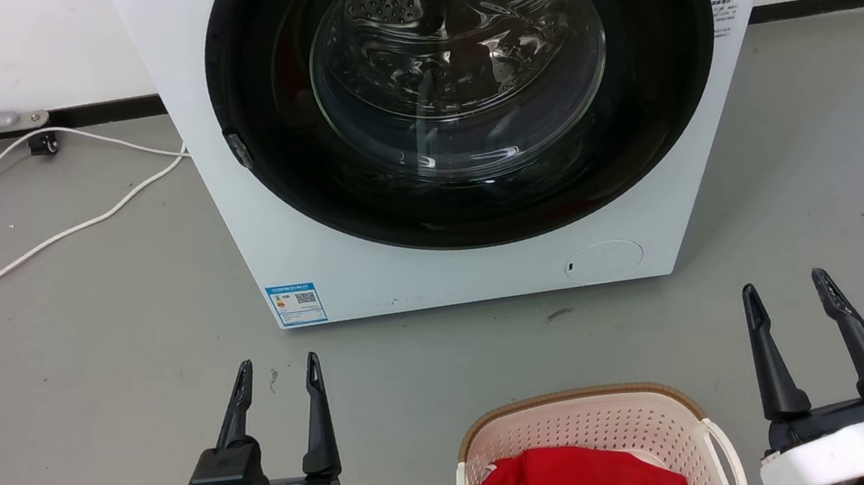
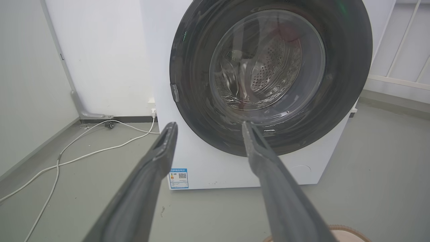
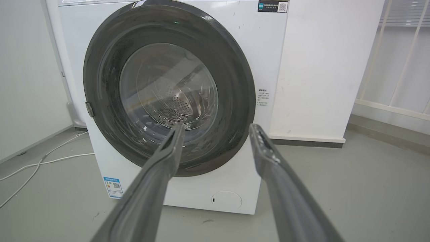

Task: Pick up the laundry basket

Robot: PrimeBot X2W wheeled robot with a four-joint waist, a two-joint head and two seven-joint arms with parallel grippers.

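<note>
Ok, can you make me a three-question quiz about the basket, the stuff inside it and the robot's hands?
1. Where is the laundry basket compared with the washing machine?
A) inside it
B) on the floor in front of it
C) on top of it

2. What colour is the cloth in the basket?
A) blue
B) red
C) green

3. How are the left hand and the right hand?
A) both open, holding nothing
B) both shut on the basket
C) one is lifting the cloth

Answers:
1 B, since the basket stands on the grey floor, apart from the machine's white front.
2 B, since bright red fabric lies inside the cream walls.
3 A, since each hand's two fingers are spread with a gap between them, and neither touches the basket.
</note>
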